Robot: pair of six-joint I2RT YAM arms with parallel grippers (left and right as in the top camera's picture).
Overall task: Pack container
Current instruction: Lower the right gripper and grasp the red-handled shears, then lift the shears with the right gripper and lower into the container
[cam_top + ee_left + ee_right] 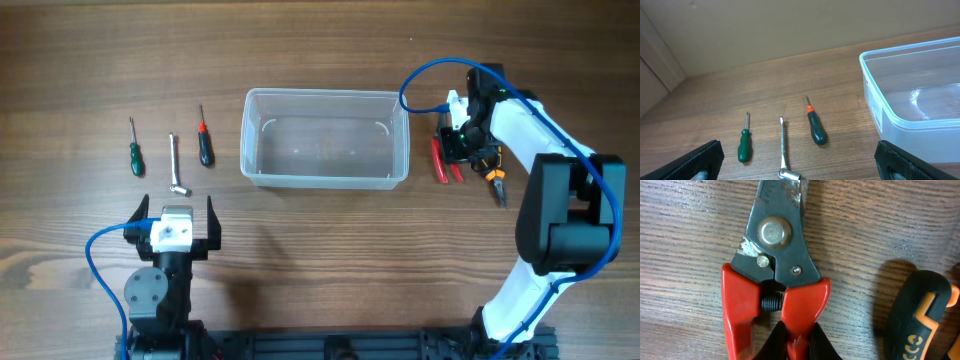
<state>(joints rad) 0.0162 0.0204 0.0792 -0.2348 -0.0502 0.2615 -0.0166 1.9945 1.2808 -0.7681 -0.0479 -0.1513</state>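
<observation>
- Overhead: the container (325,140) sits empty at mid-table. The right gripper (457,150) is down on the red cutters (440,160), just beside its right wall. We judge a low lift could clip the rim.
- Left wrist: the left gripper (798,146) stands wide open and holds nothing. We see no hazard here.
- Right wrist: the fingers pinch one red handle only. The cutters may swing, slip, or snag the orange-black pliers (925,315) beside them.
</observation>
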